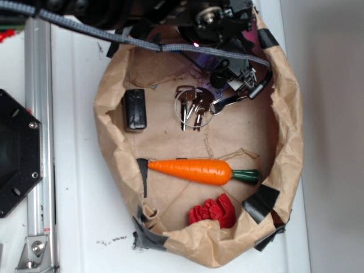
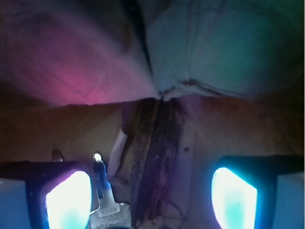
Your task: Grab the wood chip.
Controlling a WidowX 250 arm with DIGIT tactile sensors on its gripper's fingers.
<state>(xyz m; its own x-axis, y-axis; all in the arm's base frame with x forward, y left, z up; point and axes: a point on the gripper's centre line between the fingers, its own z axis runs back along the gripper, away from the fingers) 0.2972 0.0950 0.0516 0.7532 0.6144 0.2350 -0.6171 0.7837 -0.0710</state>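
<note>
Tool (image 2: 152, 195) straddles wood chip (image 2: 155, 167), seemingly untouched.

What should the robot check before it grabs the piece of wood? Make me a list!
1. Wood chip sits between the fingers: ok, it lies in the middle of the wrist view.
2. Fingers apart enough: ok, there is a gap on both sides.
3. Keys out of the way: not ok, one key lies right beside the chip, inside the left finger.
4. Fingers low enough to close: cannot tell.
5. Paper bag wall clear of the gripper: cannot tell.
</note>
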